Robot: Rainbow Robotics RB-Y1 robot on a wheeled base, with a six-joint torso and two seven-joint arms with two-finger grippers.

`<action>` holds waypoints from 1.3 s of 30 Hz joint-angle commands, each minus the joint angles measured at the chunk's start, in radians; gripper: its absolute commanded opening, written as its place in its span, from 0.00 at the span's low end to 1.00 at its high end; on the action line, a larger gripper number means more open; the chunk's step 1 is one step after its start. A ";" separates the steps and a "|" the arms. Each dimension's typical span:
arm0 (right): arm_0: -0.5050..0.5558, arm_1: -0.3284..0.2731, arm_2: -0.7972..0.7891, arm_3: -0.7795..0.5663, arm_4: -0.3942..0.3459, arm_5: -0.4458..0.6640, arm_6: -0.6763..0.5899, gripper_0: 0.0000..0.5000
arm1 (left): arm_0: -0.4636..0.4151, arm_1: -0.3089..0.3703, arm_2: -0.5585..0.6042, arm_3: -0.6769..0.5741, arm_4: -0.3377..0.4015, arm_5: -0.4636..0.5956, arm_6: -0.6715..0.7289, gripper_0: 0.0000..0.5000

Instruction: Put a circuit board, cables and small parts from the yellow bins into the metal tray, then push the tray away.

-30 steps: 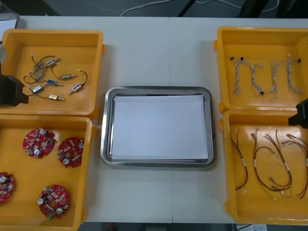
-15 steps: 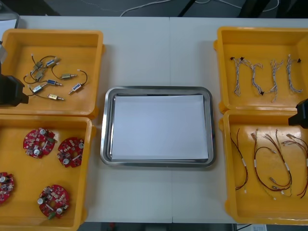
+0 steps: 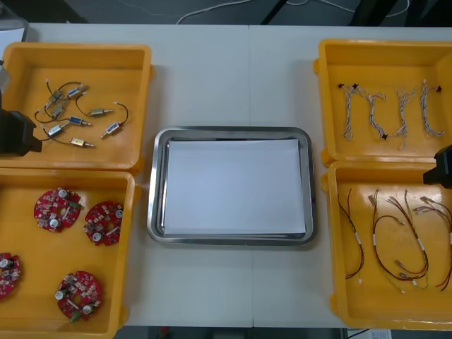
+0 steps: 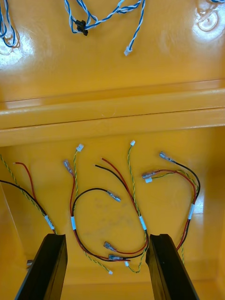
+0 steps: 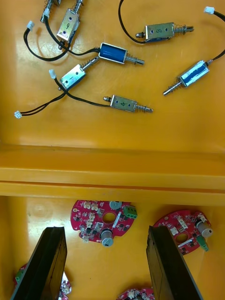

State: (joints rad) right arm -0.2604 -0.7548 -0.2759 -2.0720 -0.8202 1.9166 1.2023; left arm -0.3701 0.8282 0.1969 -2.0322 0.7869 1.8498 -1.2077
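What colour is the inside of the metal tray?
White; the shiny rectangular metal tray shows best in the front view.

— Left arm in the front view?
— Shows as a black, blocky mass at the left edge of the frame, angular in outline, with no gloss.
— And the right arm?
— Much the same: black, boxy, cut off by the right edge of the frame.
— Closer up, the left gripper?
— Two flat black fingers, matte, slab-shaped, squared at the tips, with a paler sheen along one edge.
— Right gripper?
— Matches: same plain black fingers, broader toward the base, narrower at the squared tips.
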 commanded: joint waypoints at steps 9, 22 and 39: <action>0.010 -0.041 -0.034 -0.031 -0.007 0.003 -0.023 1.00 | 0.043 -0.053 0.039 -0.034 0.014 0.022 -0.042 1.00; 0.133 -0.123 -0.037 -0.043 -0.080 0.003 -0.010 1.00 | 0.174 -0.047 0.122 -0.146 0.031 0.034 -0.075 1.00; 0.305 -0.127 -0.037 -0.042 -0.057 -0.179 0.234 1.00 | 0.499 -0.049 0.216 -0.224 0.037 -0.138 -0.171 1.00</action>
State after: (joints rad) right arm -0.0111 -0.8432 -0.2801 -2.0872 -0.8902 1.7739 1.4143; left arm 0.0693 0.7848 0.3706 -2.2259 0.8111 1.7385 -1.2139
